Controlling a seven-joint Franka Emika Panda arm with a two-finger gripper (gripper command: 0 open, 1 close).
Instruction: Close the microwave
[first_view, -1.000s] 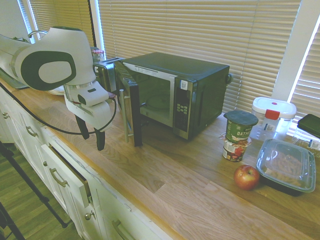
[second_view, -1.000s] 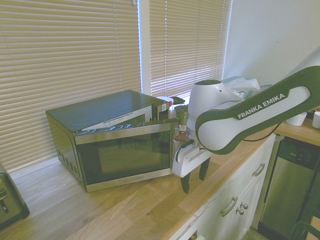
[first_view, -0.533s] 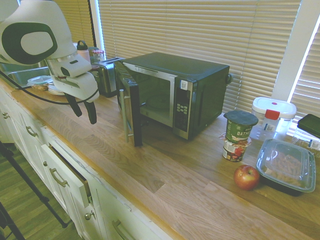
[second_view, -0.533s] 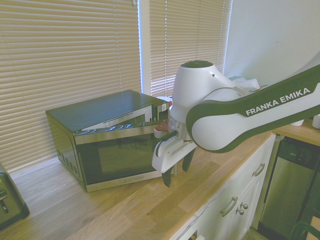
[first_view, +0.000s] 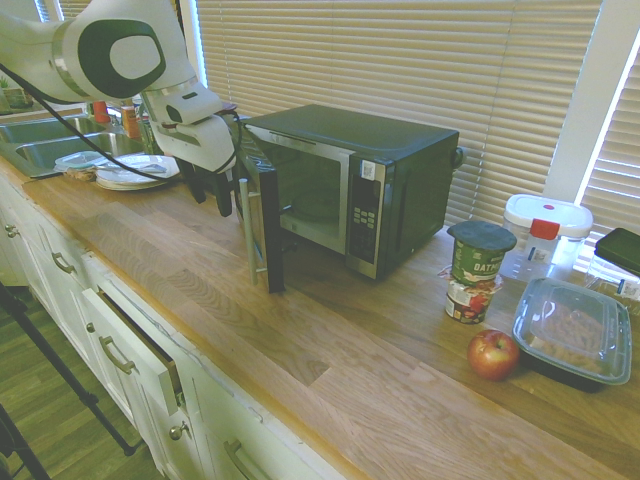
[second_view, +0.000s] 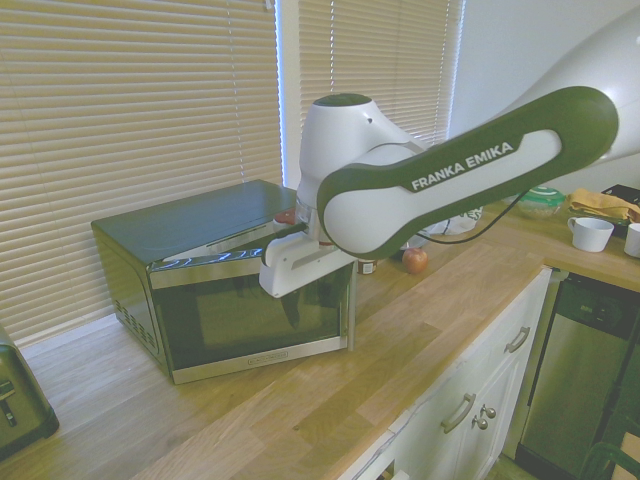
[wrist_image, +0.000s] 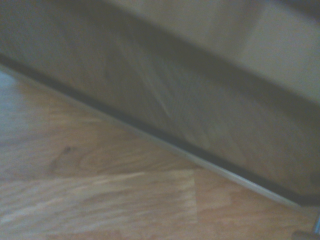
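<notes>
The black microwave stands at the middle of the wooden counter. Its glass door is swung only partly open, silver handle on the free edge. My gripper hangs just left of that door, close to its outer face near the top, fingers apart and holding nothing. The second exterior view shows the door's outer face with my hand right in front of its upper right part. The wrist view is blurred: the door's lower edge runs slantwise above the counter.
Behind my hand stands a small toaster, with plates and a sink further left. Right of the oven are an oatmeal cup, an apple, a lidded tray and a white box.
My arm has risen from the counter's front edge and swung in toward the outer face of the open door. The door itself has not visibly moved.
</notes>
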